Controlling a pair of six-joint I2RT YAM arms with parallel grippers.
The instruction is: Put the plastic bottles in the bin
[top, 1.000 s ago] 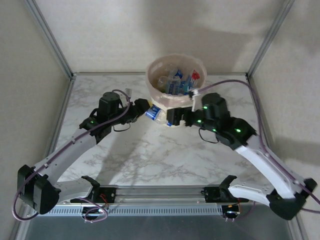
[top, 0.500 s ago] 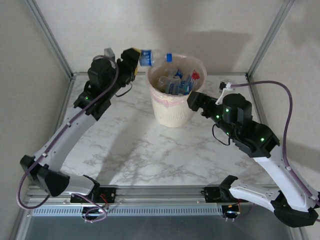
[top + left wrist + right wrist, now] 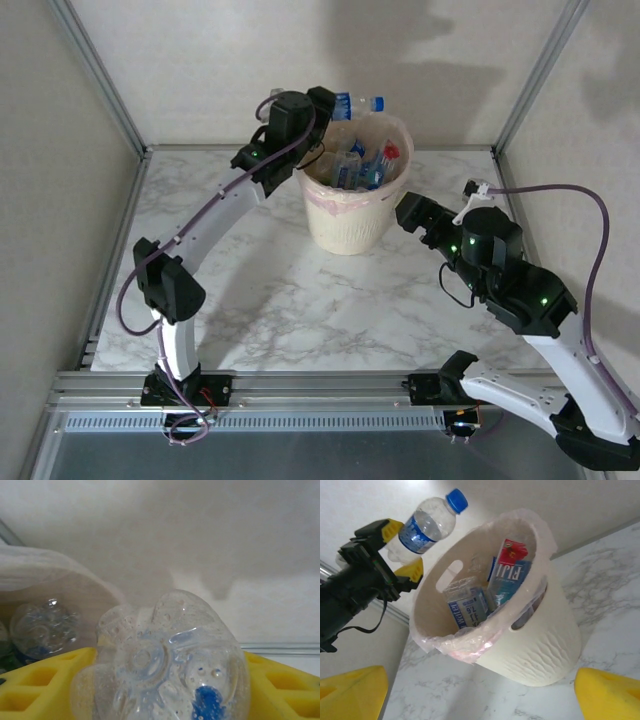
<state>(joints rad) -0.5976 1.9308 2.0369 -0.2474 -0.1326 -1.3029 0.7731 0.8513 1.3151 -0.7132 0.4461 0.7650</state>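
Observation:
My left gripper is shut on a clear bottle with a blue label and blue cap. It holds the bottle level over the far left rim of the cream bin. The right wrist view has this bottle above the bin's rim, its cap pointing up and right. From the left wrist, the bottle's ribbed base sits between the yellow fingers. Several bottles lie inside the lined bin. My right gripper stands open to the right of the bin, with nothing between its pads.
The bin stands at the back middle of the marble table, close to the rear wall. Metal frame posts rise at both back corners. A purple cable loops over the right arm.
The left arm has lifted the bottle higher from in front of the bin and swung it over the far rim. The right gripper has drawn back to the right, away from the bin.

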